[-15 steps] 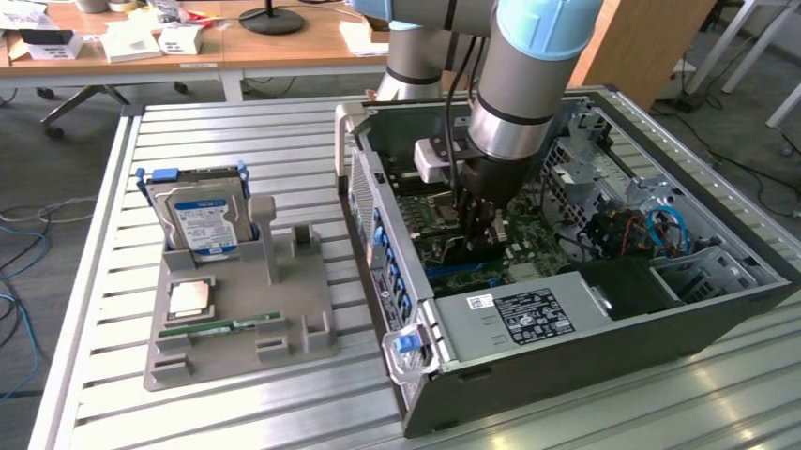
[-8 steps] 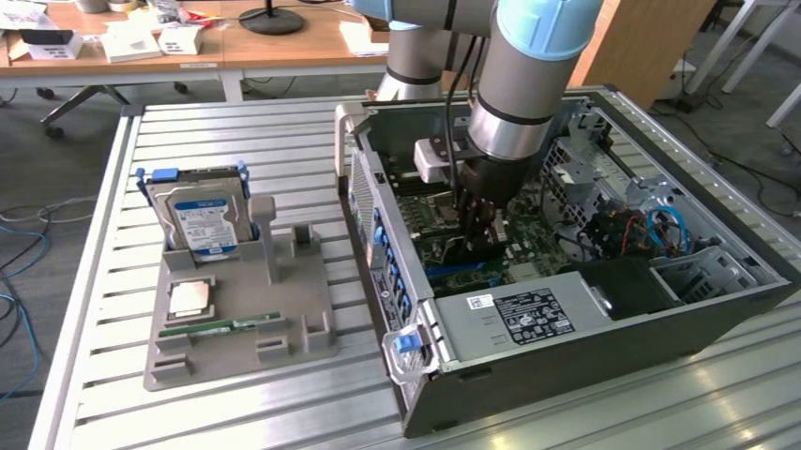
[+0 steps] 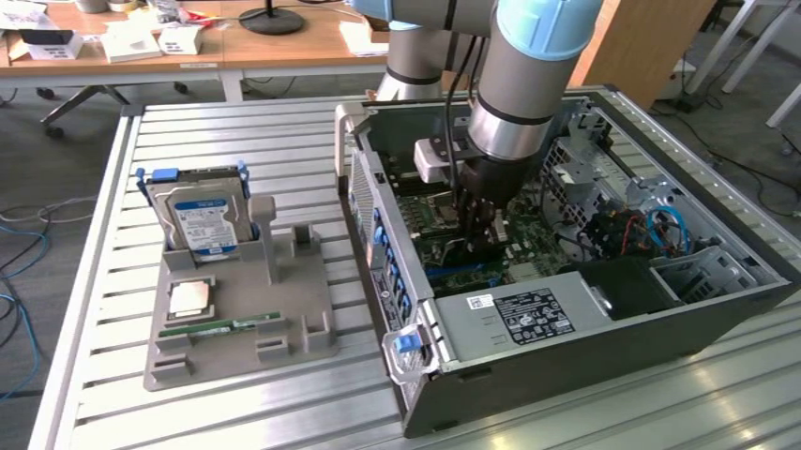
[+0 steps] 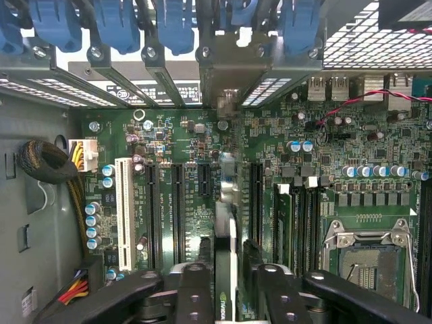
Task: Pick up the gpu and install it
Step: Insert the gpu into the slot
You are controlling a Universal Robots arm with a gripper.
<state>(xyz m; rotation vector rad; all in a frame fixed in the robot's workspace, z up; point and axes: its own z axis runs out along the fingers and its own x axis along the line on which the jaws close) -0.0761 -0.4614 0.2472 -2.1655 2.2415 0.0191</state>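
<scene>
Gripper [image 4: 226, 283] down inside computer case [image 3: 701, 309], fingers part closed on top edge of gpu [image 4: 226, 229]; card edge-on, upright over motherboard [image 4: 378, 202] slots. Likely light, stiff, fragile; best held by board edges, clear of chips. Tight room: blue latches [image 4: 172, 27] and bracket bay ahead, slots close either side

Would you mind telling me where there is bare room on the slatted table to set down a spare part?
The slatted table is bare behind the hard drive, between the grey parts holder and the computer case, and along the front edge. It is crowded inside the case, where the gripper stands over the motherboard holding the gpu.
</scene>
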